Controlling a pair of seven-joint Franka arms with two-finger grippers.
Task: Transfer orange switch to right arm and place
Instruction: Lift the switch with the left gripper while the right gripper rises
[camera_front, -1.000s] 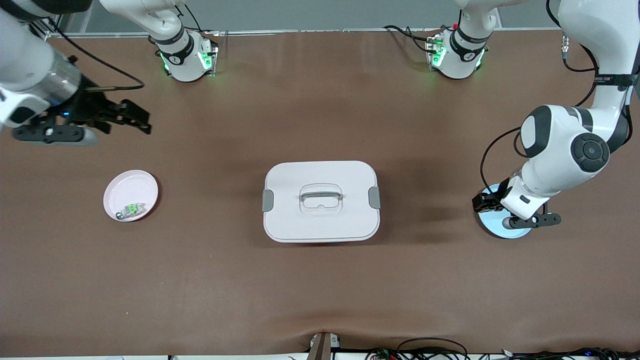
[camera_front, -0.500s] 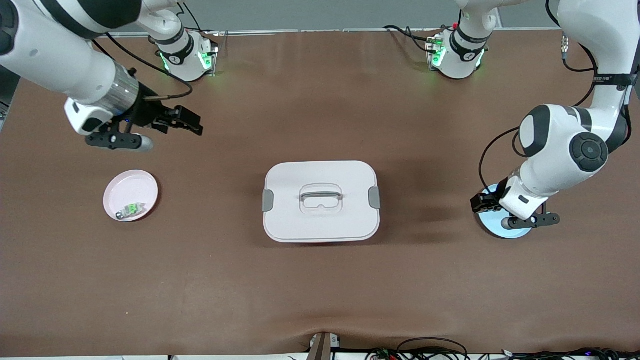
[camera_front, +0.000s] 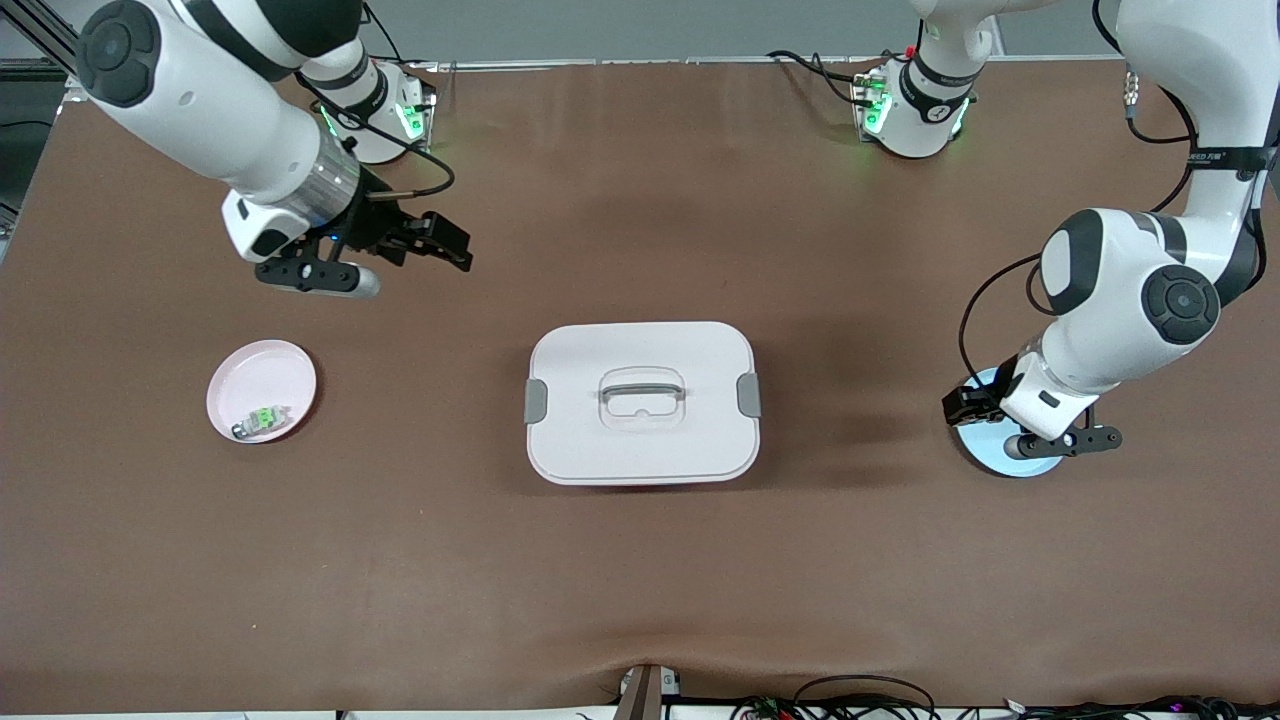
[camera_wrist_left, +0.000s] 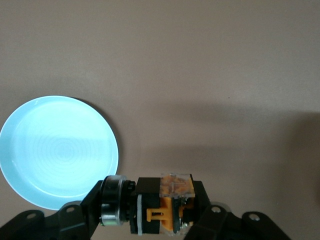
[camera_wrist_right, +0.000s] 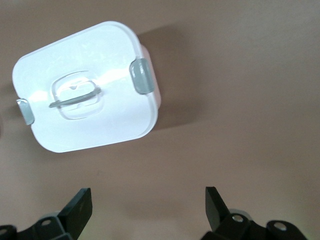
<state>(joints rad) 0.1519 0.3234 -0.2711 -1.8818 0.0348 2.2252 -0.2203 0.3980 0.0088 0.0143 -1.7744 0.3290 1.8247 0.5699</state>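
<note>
**Switch picked up, not handed over yet**

The left claw (camera_wrist_left: 165, 225) is clenched on the orange switch (camera_wrist_left: 167, 205). You can see this well in the left wrist view: the little black block with the orange middle sits tight between the two fingers. The claw hangs just over the edge of the blue plate (camera_front: 985, 450), at the left arm's end of the table (camera_front: 640, 580). The plate looks bare now. So the first step, the pick-up, looks done.

The right claw (camera_front: 440, 243) is wide open and holds nothing. It is up over the bare table, between the right arm's base and the white box (camera_front: 641, 402). The two claws are well apart, with the box between them.

What is left, I think: the two claws must meet, the right one must take the switch, and the left one must let go. Then the switch must be put down. The pink plate (camera_front: 262, 385) with a small green part (camera_front: 264, 419) may be the spot, but I cannot tell.
</note>
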